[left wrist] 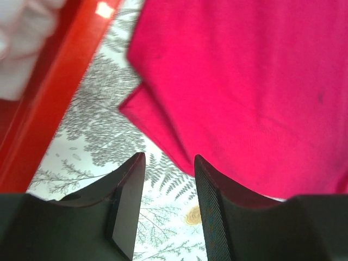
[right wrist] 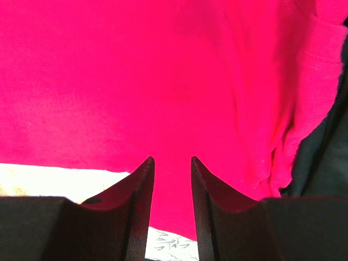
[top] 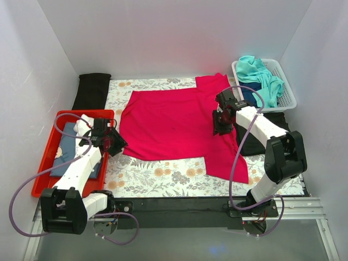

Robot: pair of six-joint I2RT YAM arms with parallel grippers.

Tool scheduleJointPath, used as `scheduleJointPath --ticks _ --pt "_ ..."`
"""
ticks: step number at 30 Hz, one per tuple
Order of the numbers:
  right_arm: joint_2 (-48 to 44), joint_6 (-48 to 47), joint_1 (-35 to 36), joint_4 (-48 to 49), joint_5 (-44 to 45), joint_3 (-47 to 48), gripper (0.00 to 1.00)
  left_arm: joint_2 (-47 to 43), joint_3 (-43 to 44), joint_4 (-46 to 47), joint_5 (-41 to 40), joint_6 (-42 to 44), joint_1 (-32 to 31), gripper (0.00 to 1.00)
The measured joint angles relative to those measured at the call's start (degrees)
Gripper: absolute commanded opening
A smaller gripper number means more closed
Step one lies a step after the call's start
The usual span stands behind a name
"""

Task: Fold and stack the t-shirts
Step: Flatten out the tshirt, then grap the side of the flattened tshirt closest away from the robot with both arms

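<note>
The crimson-red t-shirt [top: 174, 125] lies spread flat on the patterned table cover [top: 163, 176], one strip running down toward the front right. My left gripper [top: 115, 145] is open and empty just off the shirt's left edge; the left wrist view shows the red cloth [left wrist: 244, 81] ahead of the open jaws. My right gripper [top: 222, 126] is open over the shirt's right part; the right wrist view shows red cloth [right wrist: 163, 81] filling the view beyond the jaws. A black shirt [top: 261, 138] lies under the right arm. Teal and navy shirts [top: 261, 79] fill the basket.
A red tray [top: 46, 174] at the left holds a folded blue-grey cloth [top: 68, 149]. A white basket [top: 288, 89] stands at the back right. A black cloth [top: 91, 89] lies at the back left. White walls close in three sides.
</note>
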Motion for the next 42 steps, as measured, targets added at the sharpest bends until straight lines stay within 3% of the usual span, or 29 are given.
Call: scheduleJointPath --ticks 13,19,30,38,42 --pt "0.0 -0.04 0.0 0.02 -0.44 0.26 0.38 9.31 1.77 -3.61 -9.92 -9.46 -2.54 0.38" --pt "0.0 -0.11 0.0 0.02 -0.46 0.31 0.38 13.84 2.1 -3.56 -11.32 -12.0 -3.37 0.31" --pt "0.96 -0.24 0.0 0.09 -1.75 0.83 0.37 18.56 4.61 -3.39 -13.97 -14.16 -5.38 0.3" --pt "1.53 -0.24 0.0 0.09 -1.95 1.03 0.37 20.94 5.9 -3.72 -16.22 -14.75 -6.88 0.33" --pt "1.55 -0.24 0.0 0.09 -1.95 1.05 0.37 22.71 6.08 -4.9 -17.0 -15.21 -8.0 0.41"
